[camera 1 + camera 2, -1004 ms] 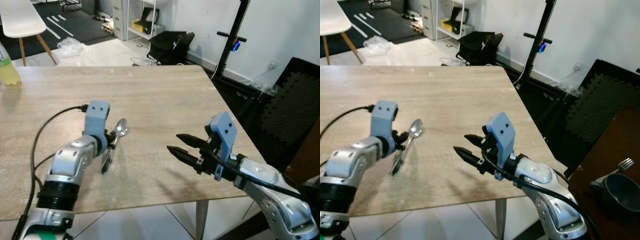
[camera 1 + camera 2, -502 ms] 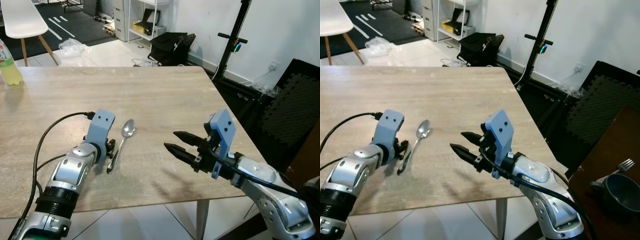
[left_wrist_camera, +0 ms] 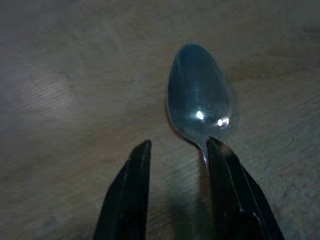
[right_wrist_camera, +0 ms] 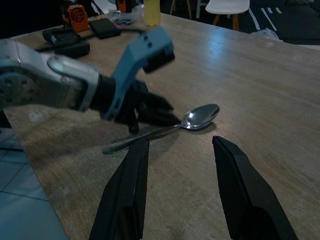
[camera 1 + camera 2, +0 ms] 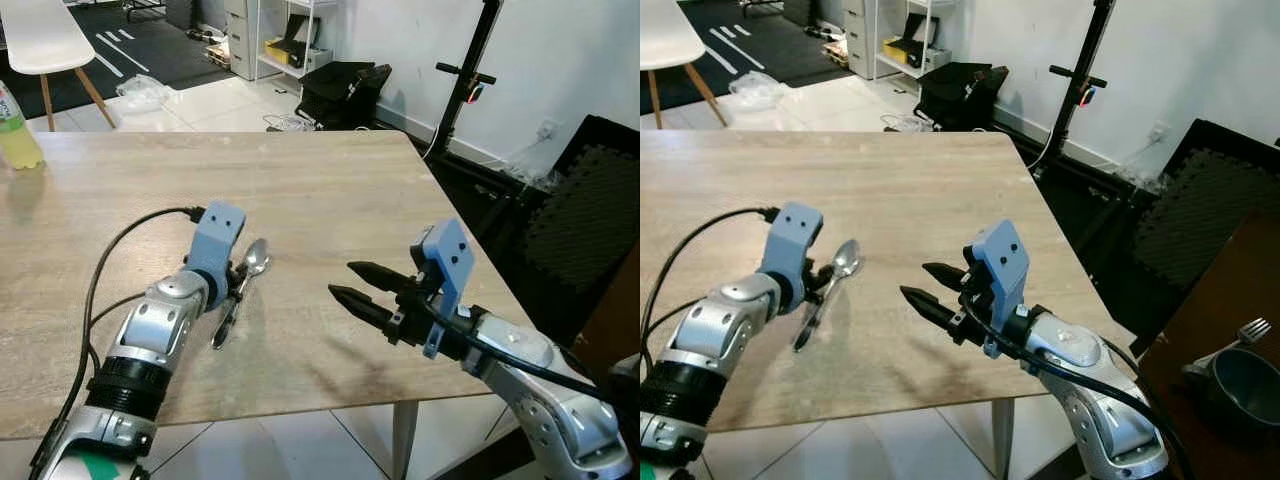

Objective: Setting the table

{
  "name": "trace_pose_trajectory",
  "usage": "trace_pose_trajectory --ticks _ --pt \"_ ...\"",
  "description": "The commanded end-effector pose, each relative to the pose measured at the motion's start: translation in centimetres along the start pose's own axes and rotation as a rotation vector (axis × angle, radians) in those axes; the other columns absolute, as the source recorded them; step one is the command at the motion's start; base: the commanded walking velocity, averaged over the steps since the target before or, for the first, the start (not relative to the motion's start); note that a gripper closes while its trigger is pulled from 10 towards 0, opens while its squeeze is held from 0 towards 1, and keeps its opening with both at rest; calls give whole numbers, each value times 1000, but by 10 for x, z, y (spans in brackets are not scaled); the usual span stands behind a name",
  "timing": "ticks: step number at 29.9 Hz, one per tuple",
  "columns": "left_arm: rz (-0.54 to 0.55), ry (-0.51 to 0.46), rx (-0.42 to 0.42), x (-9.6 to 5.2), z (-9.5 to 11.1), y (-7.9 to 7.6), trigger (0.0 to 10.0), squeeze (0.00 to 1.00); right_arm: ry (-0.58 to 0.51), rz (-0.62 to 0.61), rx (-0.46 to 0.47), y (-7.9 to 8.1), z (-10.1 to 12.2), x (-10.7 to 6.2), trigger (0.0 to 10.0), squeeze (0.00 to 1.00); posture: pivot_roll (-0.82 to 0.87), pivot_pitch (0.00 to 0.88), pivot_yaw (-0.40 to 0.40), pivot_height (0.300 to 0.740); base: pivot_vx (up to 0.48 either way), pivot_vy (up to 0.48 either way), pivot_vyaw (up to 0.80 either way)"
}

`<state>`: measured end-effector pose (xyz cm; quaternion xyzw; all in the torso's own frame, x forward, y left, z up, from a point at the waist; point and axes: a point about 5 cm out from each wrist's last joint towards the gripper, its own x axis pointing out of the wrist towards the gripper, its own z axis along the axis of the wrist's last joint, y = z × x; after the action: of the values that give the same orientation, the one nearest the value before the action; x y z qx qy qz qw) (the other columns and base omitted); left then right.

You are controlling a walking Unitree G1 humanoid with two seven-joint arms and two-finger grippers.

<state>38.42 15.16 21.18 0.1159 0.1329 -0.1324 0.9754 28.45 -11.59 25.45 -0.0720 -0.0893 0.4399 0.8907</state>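
Left gripper, fingers slightly parted, has one finger over the spoon handle lying on the wooden table. At its 3 o'clock, right gripper hovers open, empty.

Both silver metal arms are sporting ribbed black collars, and each wrist is wearing a boxy light-blue plastic camera housing. A black cable is looping off the left one. Long, pointy matte-black fingers are sticking out up front.
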Motion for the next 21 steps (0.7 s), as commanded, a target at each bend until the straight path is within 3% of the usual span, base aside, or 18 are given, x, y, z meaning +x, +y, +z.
trace_pose_trajectory --ticks 1,9,10,11,12,13,17,21 --pt "-16 29 24 3 -8 -4 10000 0 -3 7 3 2 -1 0 10000 0 34 149 4 740 0 0 0" --pt "-20 75 15 6 -23 -8 10000 0 -1 -1 2 2 -1 -2 10000 0 25 143 10 740 0 0 0" --pt "-11 87 -7 7 -26 -7 8235 0 -1 -1 2 2 -1 -2 10000 0 25 143 10 740 0 0 0" --pt "-2 91 -17 7 -28 -6 4980 0 -2 0 2 2 -1 -2 10000 0 27 137 10 740 0 0 0" --pt "-2 91 -17 7 -28 -6 4980 0 -2 0 2 2 -1 -2 10000 0 27 137 10 740 0 0 0" --pt "25 104 -50 8 -32 -3 0 0 -3 1 2 3 -1 -2 10000 0 27 137 10 740 0 0 0" --pt "87 131 -130 8 -39 2 0 0 -6 6 1 3 0 0 10000 0 27 137 10 740 0 0 0" --pt "100 143 -146 8 -43 2 0 0 -7 7 0 3 0 0 10000 0 27 137 10 740 0 0 0"
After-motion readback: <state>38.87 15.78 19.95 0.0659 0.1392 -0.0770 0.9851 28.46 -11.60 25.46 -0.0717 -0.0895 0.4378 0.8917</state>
